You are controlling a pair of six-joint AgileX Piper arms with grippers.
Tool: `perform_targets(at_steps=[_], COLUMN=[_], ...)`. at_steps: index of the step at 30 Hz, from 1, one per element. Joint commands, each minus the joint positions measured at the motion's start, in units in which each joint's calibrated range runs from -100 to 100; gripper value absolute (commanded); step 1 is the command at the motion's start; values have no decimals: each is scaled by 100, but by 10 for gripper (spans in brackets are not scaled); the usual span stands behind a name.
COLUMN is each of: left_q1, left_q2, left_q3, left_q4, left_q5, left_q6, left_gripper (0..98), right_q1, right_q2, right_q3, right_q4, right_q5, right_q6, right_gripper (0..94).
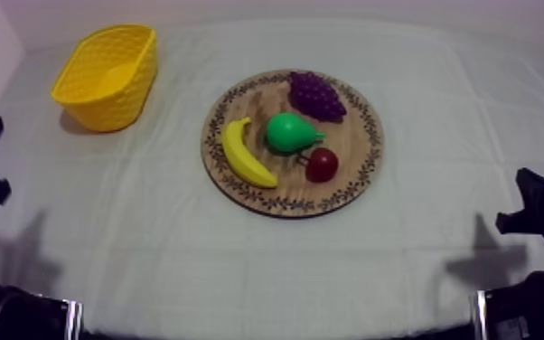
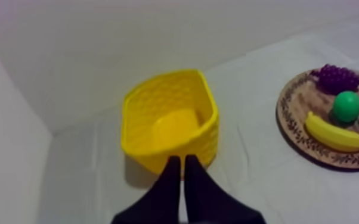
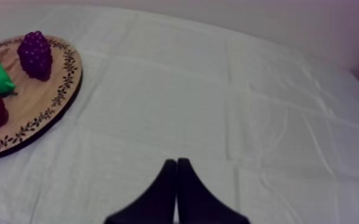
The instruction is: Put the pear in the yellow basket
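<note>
A: Which step?
B: Reach just begun, I'd say. Left gripper (image 2: 180, 159) closed, empty (right gripper (image 3: 176, 161) likewise); yellow basket (image 2: 152, 149) just ahead of it, pear (image 2: 347, 106) farther off on the wooden board (image 2: 290, 113).
A: Next?
B: Open, reach over pear.

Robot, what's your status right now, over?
Left gripper shut, empty; right gripper same. Pear on wooden board, among banana, grapes, small red fruit. Bare cloth between board and yellow basket.
</note>
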Motion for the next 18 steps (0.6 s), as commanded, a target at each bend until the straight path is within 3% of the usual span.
perform_targets(at_steps=[1, 7, 13, 18], left_q1=[120, 561, 1466, 2090], left_q2=[1408, 3214, 4778, 5852], left_q3=[-2257, -4541, -5968, -6711], left_q4=[8, 38, -421, -553], left_q5=[141, 668, 969, 1242], left_q6=[-359, -758, -616, -462], left_gripper=[1, 1, 2, 1], right_q1=[-1, -1, -1, -1], right_q2=[-2, -2, -2, -2], right_q3=[4, 4, 4, 4], right_q4=[0, 0, 0, 0], right_q5=[-4, -4, -4, -4], right_q6=[1, 1, 0, 1], right_gripper=[3, 3, 3, 3])
